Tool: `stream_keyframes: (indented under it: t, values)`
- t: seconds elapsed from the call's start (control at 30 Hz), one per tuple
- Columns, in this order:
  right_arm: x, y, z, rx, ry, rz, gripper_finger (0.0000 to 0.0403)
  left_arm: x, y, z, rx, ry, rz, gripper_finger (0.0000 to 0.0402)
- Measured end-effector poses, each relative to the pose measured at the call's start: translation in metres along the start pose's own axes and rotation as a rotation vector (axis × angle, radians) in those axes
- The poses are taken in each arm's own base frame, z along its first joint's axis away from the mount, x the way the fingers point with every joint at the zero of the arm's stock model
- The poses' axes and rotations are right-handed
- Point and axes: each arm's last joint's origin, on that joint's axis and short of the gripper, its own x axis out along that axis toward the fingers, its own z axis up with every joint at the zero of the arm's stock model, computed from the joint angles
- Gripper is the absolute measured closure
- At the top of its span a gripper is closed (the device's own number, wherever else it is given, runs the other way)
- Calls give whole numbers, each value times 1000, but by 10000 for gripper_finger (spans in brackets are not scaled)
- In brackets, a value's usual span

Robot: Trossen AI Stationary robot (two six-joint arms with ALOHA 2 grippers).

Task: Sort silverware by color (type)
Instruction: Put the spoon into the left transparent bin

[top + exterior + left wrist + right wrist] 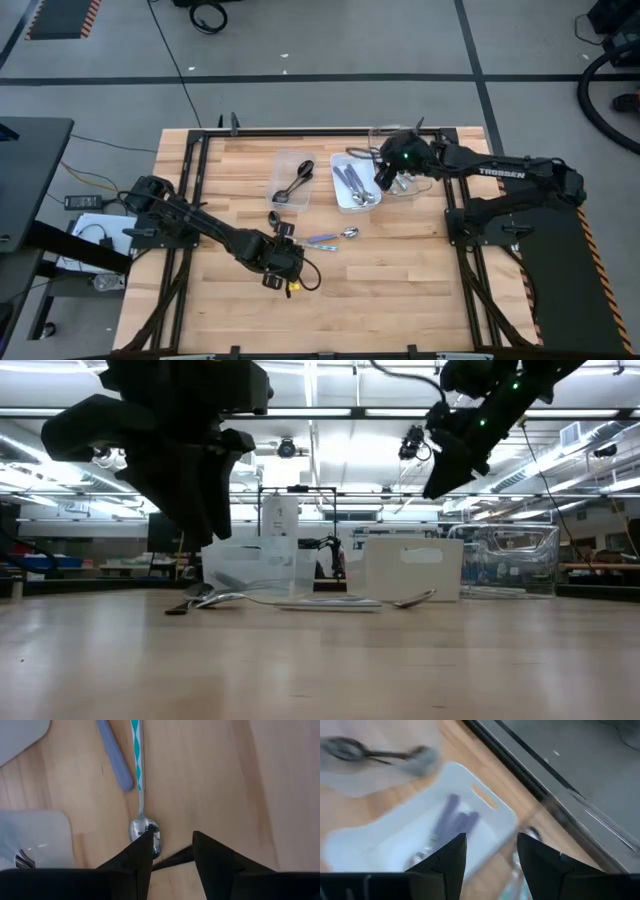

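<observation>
I'm hovering the left end effector [172,852] — fingers parted, empty — just beside the teal-striped spoon [138,780], its handle running straight ahead.

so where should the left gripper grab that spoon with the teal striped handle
Probably mid-handle, from straight above. The teal-striped spoon lies flat on the table, so only its narrow handle fits between the fingers. The purple-handled spoon lies close alongside, so place the fingers carefully. The left gripper is open near the bowl.
</observation>
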Motion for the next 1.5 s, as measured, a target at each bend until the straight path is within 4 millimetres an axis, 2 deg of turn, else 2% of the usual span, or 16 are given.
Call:
stream_keyframes:
  t: [0.27,0.57,1.17,1.5]
  values:
    - [-8,34,-2,-82,-29,143,218,0,0,1,-3,-6,0,258]
    - [-18,67,-11,-91,-9,291,218,1,3,4,-42,-29,4,258]
    - [-47,109,-30,-81,8,435,218,3,12,5,-78,-33,11,258]
    - [-65,140,-45,-110,-64,421,218,-18,17,22,32,-249,16,258]
